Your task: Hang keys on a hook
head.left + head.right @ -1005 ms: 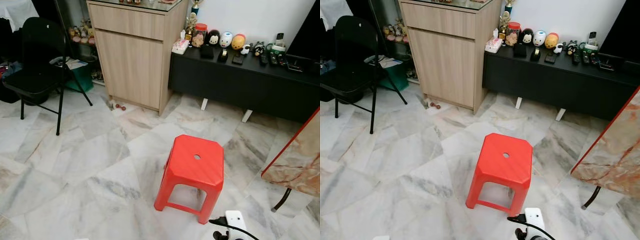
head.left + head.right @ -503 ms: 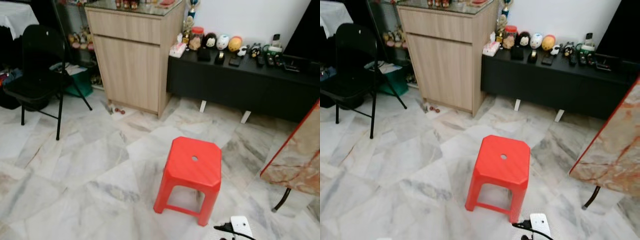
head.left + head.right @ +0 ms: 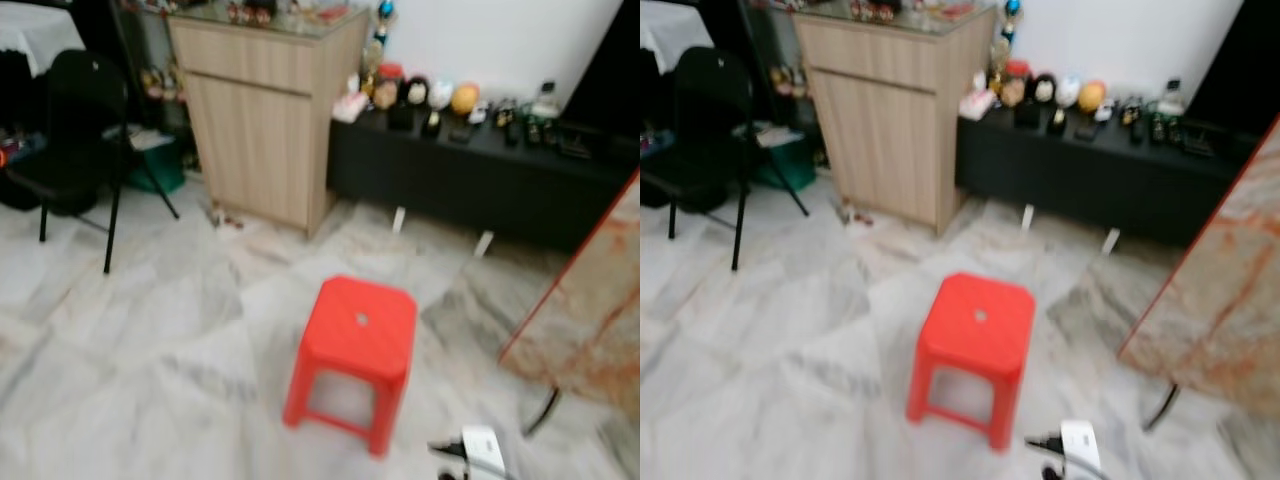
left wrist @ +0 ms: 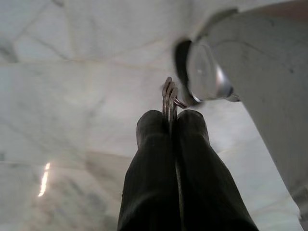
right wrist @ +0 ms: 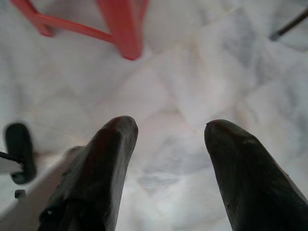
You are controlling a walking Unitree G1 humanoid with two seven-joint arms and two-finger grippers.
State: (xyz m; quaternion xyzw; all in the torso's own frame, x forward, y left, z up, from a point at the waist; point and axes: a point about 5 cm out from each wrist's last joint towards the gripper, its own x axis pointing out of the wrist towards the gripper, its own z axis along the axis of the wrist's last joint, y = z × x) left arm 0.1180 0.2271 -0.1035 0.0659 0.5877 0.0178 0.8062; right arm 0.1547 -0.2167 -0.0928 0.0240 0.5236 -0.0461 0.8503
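In the left wrist view my left gripper is shut on a bunch of metal keys, whose tips and ring stick out past the fingertips above pale marble floor. My right gripper hangs open over the floor with nothing between its fingers, close to a leg of the red stool.
A red plastic stool stands on the marble floor ahead. Behind it are a wooden cabinet and a low black console with small figures. A black folding chair is at left, a marble-topped table at right, the white part of my right gripper at the bottom of the view.
The whole picture has shifted and blurred, so the camera is moving. The stool now sits further left and slightly lower in view. The things themselves have not moved.
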